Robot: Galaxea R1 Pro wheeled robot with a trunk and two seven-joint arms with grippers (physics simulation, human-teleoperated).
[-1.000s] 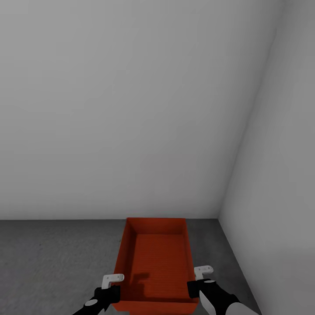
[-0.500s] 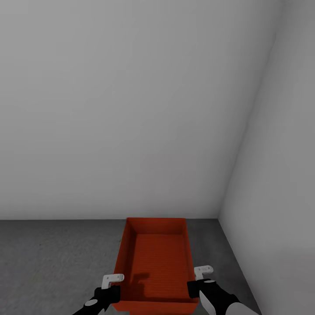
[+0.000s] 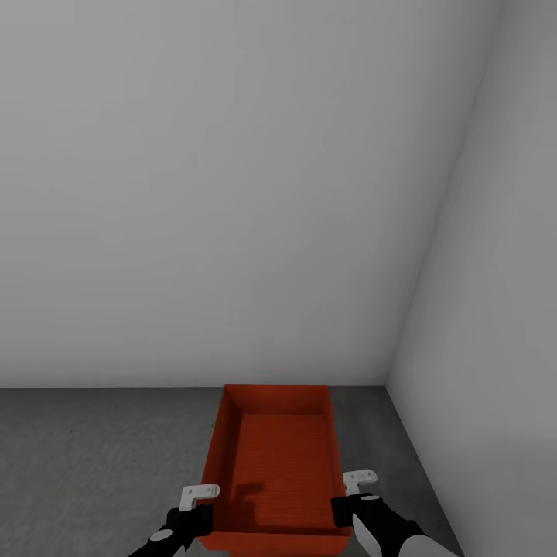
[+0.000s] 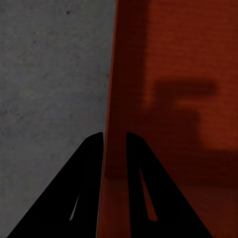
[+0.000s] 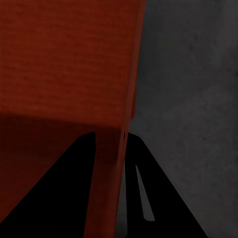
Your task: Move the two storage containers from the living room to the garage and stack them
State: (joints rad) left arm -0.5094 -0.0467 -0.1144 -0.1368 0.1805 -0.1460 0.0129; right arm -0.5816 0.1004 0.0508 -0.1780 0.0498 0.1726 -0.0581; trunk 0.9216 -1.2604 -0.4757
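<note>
I'm in the garage: grey concrete floor [image 3: 93, 456] under me, plain white walls [image 3: 232, 193] ahead and to my right, meeting in a corner. One red-orange storage container [image 3: 275, 464] sits in front of me, near that corner, long axis pointing away from me. From the head view I can't say for sure whether its base is already down on the concrete or a touch above it.

Left end effector [image 3: 199, 495] is at the container's left wall, and in the left wrist view [image 4: 114, 141] I see its two dark fingers straddling that thin wall, one inside, one outside, pinched close on it. Right end effector [image 3: 359, 481] mirrors that on the right wall; the right wrist view [image 5: 108, 139] shows the wall running down between its fingers, clamped the same way. So both are gripping the bin by its side walls.

Where I stand on the task, as I judge it: this container has reached the garage and is either placed or about to be. I see just the one bin here, nothing stacked in it. What's left, by my reckoning, is letting go of this one, fetching the second from the living room, and setting it on top.
</note>
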